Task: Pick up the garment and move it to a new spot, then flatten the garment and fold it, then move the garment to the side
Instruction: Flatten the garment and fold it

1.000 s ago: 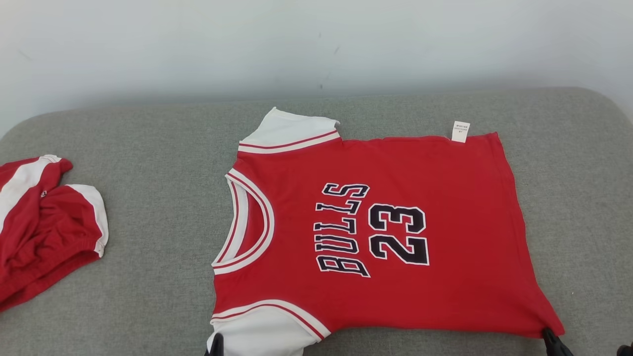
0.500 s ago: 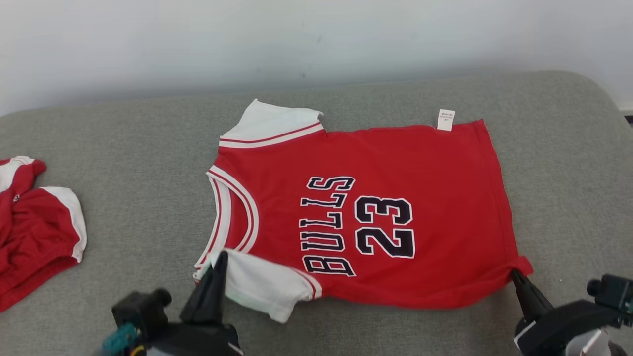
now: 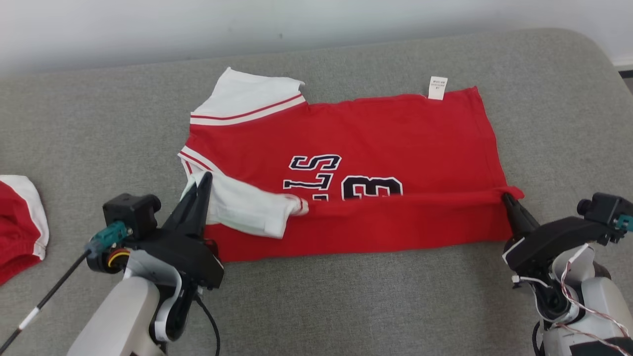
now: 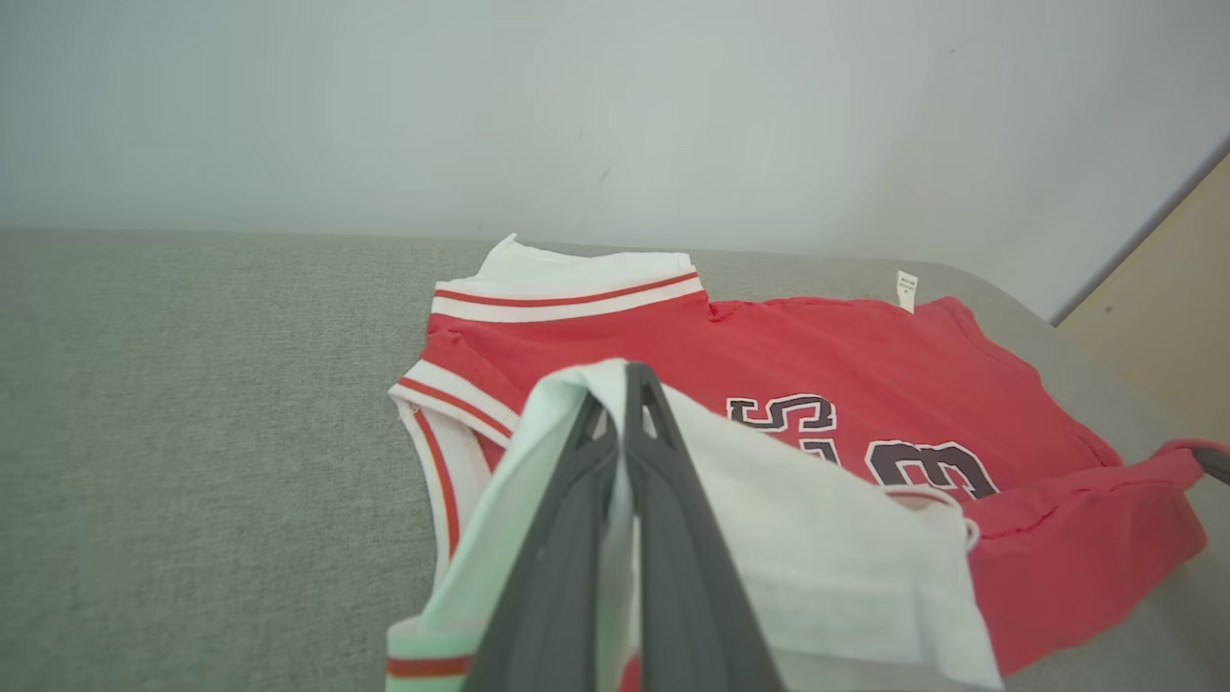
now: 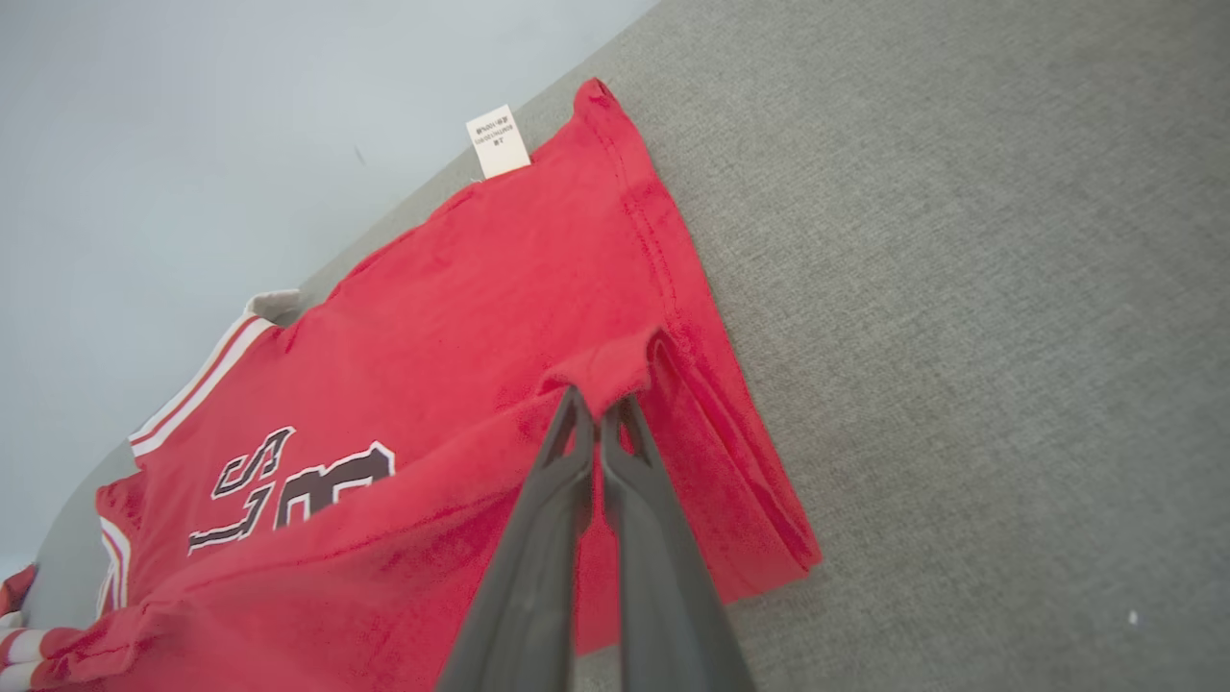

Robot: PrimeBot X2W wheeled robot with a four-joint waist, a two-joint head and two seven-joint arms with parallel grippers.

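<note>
Around the work: a grey padded surface [image 3: 346, 306] set against a pale wall [image 3: 148, 24]. At the far left edge of the head view, a second red-and-white garment [image 3: 22, 232], bunched up and well apart from the rest. Off the left wrist, two black cables [image 3: 49, 296], trailing clear of the fabric.

In the middle of the surface, a red jersey [image 3: 395, 128], laid lengthwise from left to right, with the neckline toward the robot's left and the hem toward its right. At the far edge near the hem, a white label [image 3: 437, 88] sticking out. Near long edge raised and doubled over the front, hiding the lower half of the black lettering.

Clamped in the left gripper [image 3: 203, 180]: the near white sleeve [image 3: 247, 210], with both fingers pressed together through the cloth in the left wrist view. Pinched tight in the right gripper [image 3: 507, 199]: the near hem corner, with red fabric gathered at the tips.

Count: two garments, two grippers, two white sleeves including the far sleeve [image 3: 242, 96], one label and several cables.
</note>
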